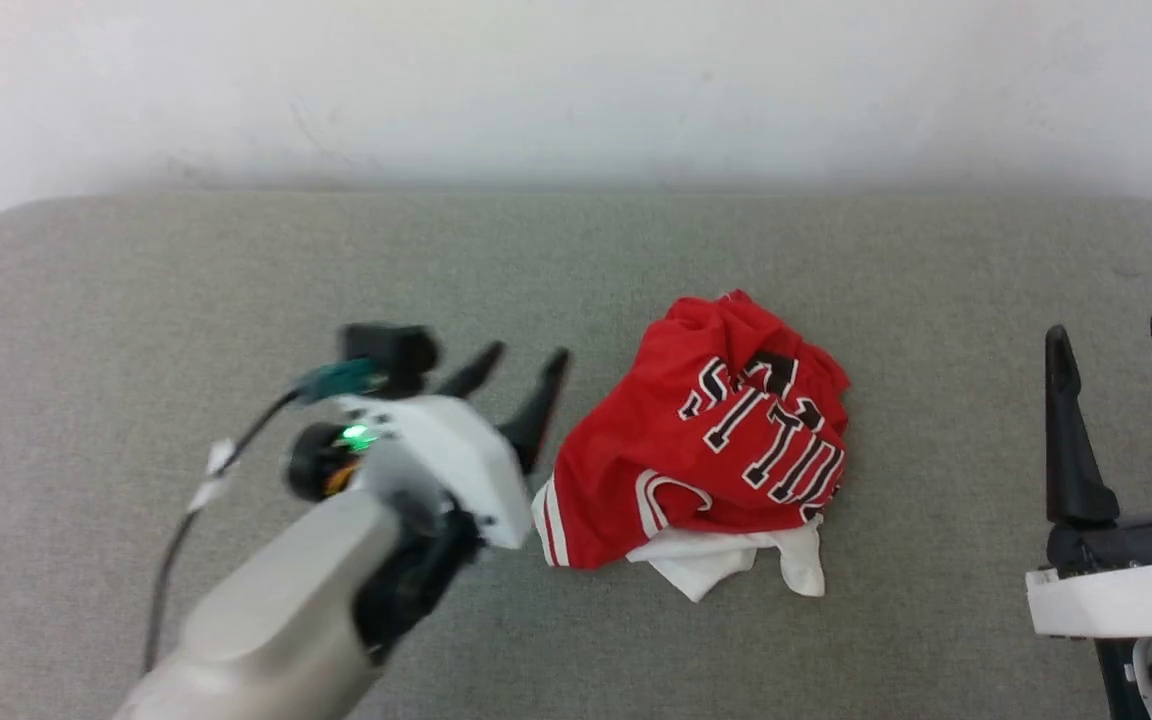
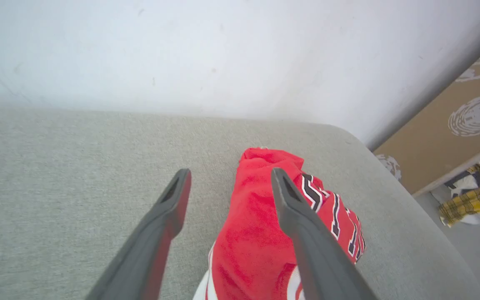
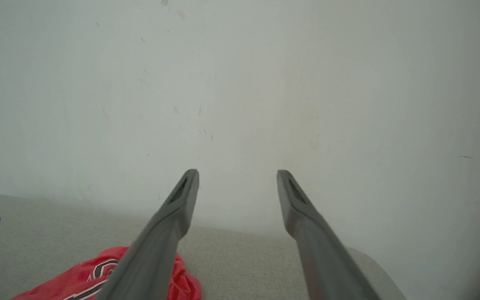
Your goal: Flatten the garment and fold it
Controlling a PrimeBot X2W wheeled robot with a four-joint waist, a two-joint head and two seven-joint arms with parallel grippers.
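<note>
Red and crumpled, the garment (image 1: 706,450) is heaped near the middle of the grey fabric surface (image 1: 236,270). The left gripper (image 1: 524,356) is held just beside its left side, fingers parted. The right gripper (image 1: 1110,332), likewise parted, is seen well apart by the right edge.

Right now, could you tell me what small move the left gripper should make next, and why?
Probably ease the left gripper toward the shirt and close on its left edge: the shirt lies crumpled, and the gripper is open beside it, holding nothing.
</note>
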